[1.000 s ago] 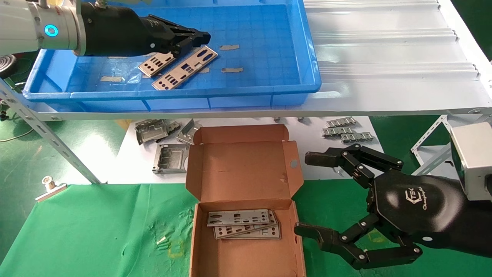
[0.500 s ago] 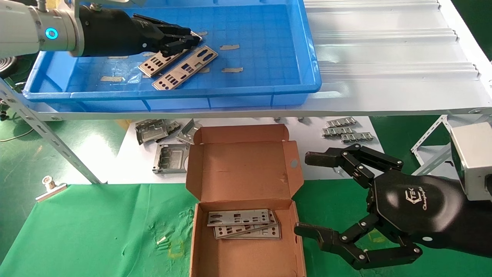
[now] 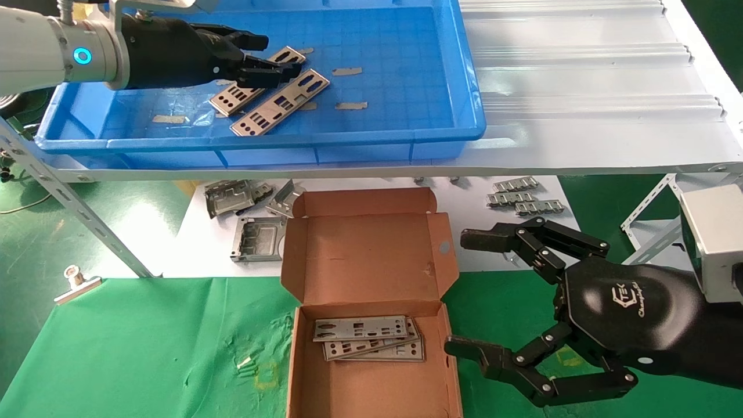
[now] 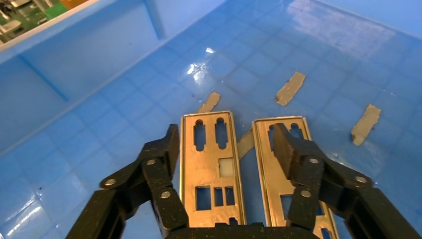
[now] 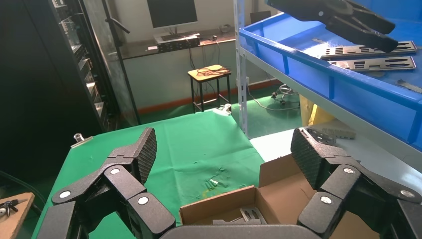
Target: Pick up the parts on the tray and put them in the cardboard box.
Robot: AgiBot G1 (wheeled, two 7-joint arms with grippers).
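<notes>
A green cloth (image 3: 116, 348) covers the bench across the bottom of the head view, with a white shelf (image 3: 580, 139) above it across the upper half. Lowest in the frame, at centre, the box (image 3: 371, 383) lies open on the cloth with three plates (image 3: 360, 328) already stacked in it. At lower right the right gripper (image 3: 464, 293) is parked just beside the box, fingers spread wide and holding nothing; its black shell bears a small white logo reading roughly "TEK", with a script word beneath that is too fine to make out. Behind the box, mid-frame, grey frames (image 3: 244, 215) lie on a white sheet. Farther up, in the upper left, the tray (image 3: 458, 87) sits on the shelf and holds two more plates (image 3: 278, 104) side by side among small tape strips (image 3: 348, 105). The left gripper (image 3: 264, 55) has drawn back toward the left of the frame over the last second and has opened: a second ago its fingers were closed together above the plates, and now they are spread. The left wrist view shows them straddling the far plate (image 4: 211, 164), one finger (image 4: 164, 149) outside it and the other over the neighbouring near plate (image 4: 283, 164), and not yet gripping. The gripper looks to be lining up for a pick, so two plates are left to move.
</notes>
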